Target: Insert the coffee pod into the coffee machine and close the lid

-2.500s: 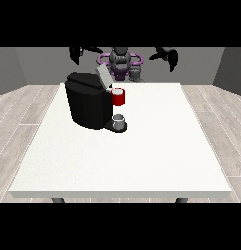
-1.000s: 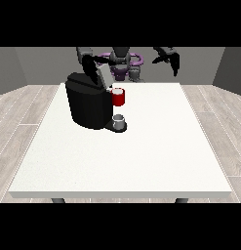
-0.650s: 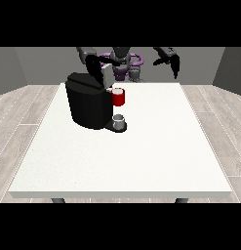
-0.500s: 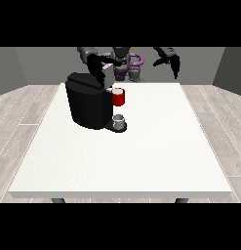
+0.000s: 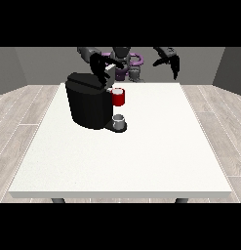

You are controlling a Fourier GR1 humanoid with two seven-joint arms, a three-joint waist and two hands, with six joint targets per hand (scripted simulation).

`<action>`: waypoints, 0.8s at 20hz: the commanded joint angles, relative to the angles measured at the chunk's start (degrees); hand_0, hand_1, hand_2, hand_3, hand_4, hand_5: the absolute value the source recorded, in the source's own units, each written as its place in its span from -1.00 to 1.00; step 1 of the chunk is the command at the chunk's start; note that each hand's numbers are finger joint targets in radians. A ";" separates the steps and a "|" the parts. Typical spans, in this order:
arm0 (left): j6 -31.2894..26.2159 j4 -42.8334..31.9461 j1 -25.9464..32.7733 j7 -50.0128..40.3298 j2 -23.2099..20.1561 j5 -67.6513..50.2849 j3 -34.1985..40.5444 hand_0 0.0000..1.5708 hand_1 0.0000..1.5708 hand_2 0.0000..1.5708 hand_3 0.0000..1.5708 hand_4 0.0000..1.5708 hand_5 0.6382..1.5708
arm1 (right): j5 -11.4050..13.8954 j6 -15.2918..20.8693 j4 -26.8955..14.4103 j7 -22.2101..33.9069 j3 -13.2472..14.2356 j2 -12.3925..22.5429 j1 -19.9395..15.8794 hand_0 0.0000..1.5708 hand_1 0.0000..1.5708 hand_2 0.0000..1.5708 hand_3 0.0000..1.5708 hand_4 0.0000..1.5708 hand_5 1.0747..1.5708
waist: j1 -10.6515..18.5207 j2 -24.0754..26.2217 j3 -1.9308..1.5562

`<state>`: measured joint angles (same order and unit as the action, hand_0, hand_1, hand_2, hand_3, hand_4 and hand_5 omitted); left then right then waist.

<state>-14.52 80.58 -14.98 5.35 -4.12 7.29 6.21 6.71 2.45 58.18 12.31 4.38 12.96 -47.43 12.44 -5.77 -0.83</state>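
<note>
I am working the hand at the view's left [image 5: 99, 69] just above the coffee machine [image 5: 88, 100] near the desk's [image 5: 141, 161] far edge, while the hand at the view's right [image 5: 170, 62] is hanging well apart. I cannot tell how the fingers of the hand at the view's left are set. A grey thing [image 5: 119, 118] is sitting at the machine's base, under a red thing at the machine [image 5: 118, 97].

The robot [image 5: 123, 63] has a grey and purple torso, grey arms, and black fingers [image 5: 175, 66].

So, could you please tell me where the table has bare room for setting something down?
The white table is bare across its near half and its whole right side. The far left is crowded: the coffee machine, a red thing at the machine, a grey thing at its base, and the hand at the view's left above.
</note>
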 commanded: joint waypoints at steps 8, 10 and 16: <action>-1.35 0.44 -6.15 0.05 0.54 -0.70 -1.52 -1.00 -1.00 -1.00 -1.00 -0.49 1.00 | 1.64 -0.53 3.92 1.87 -0.60 0.68 -11.22 -1.00 -1.00 -1.00 -1.00 -0.88 1.00 | 10.00 -5.10 0.81; -0.75 -0.39 -6.09 0.43 0.80 0.10 -1.86 -1.00 -1.00 -1.00 -1.00 -0.49 1.00 | 3.03 -0.63 6.38 2.87 -2.59 -0.27 -9.89 -1.00 -1.00 -1.00 -1.00 -0.87 1.00 | 9.73 -4.20 0.82; -2.78 -0.16 -7.20 1.10 1.73 0.04 -4.38 -1.00 -1.00 -1.00 -1.00 -0.49 1.00 | 4.83 -0.80 8.56 6.67 -0.59 4.03 -12.26 -1.00 -1.00 -1.00 -1.00 -1.00 1.00 | 15.42 -7.33 0.79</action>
<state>-16.58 80.43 -21.66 6.50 -3.27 7.08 3.45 13.69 2.07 63.67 24.75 6.25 22.16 -52.53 21.20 -12.30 -2.12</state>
